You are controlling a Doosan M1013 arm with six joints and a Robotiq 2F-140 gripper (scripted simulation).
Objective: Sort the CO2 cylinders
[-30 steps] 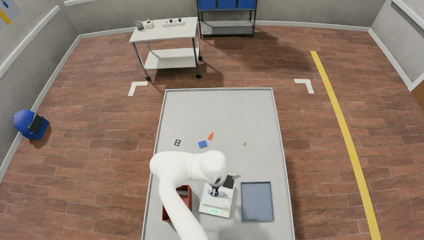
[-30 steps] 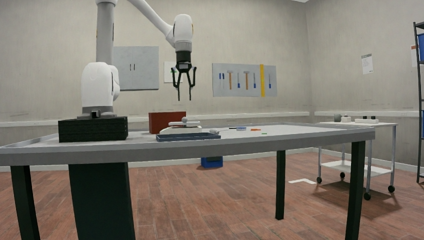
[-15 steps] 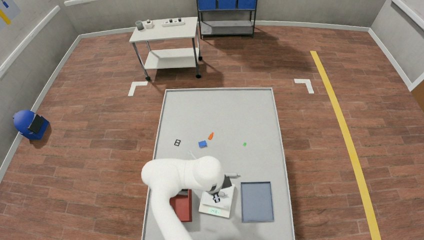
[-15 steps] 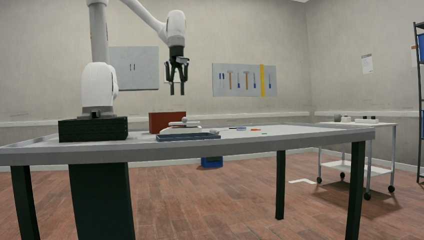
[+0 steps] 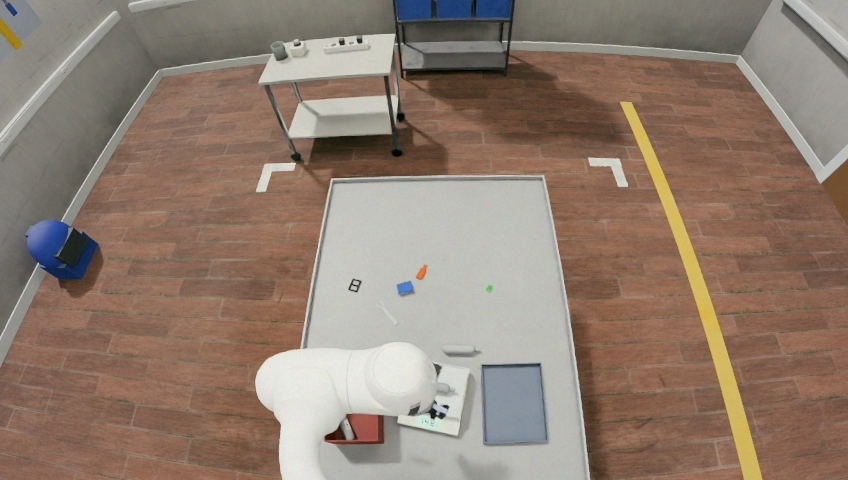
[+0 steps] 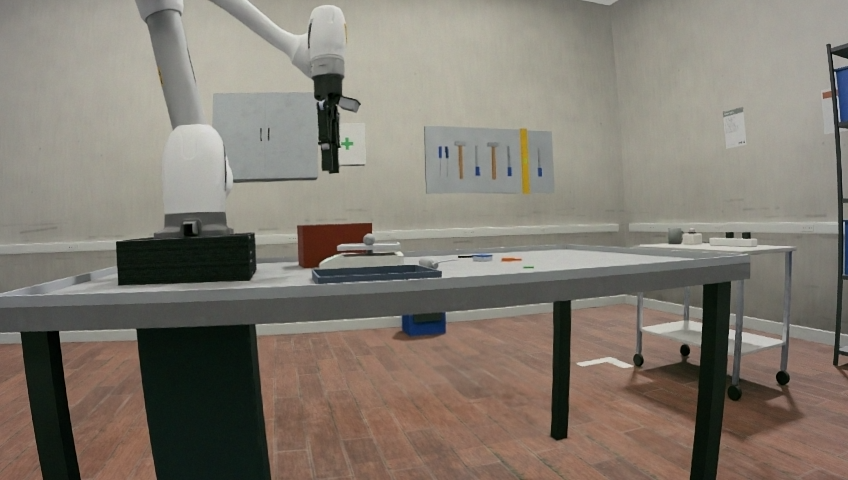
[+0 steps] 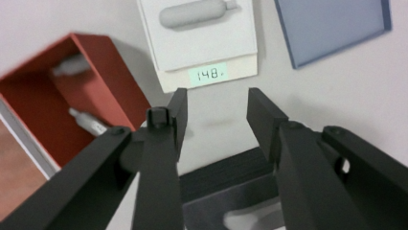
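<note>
A grey CO2 cylinder [image 7: 196, 13] lies flat on the white scale [image 5: 437, 399], whose display [image 7: 207, 74] reads 148. My gripper [image 7: 217, 103] hangs high above the table, near the scale's display end. Its fingers stand partly apart with nothing between them; it also shows in the exterior view [image 6: 329, 166]. The red scrap bin [image 7: 72, 96] stands left of the scale and holds a cylinder [image 7: 88, 124] and a second, blurred one [image 7: 69, 64]. The blue tray [image 5: 513, 403] lies right of the scale. Another cylinder [image 5: 460, 349] lies flat on the table beyond the scale.
A wrench [image 5: 386, 312], a blue block [image 5: 405, 287], an orange piece [image 5: 421, 271], a small green piece [image 5: 489, 288] and a black frame [image 5: 354, 285] lie mid-table. The arm's black base block [image 6: 185, 256] stands beside the bin.
</note>
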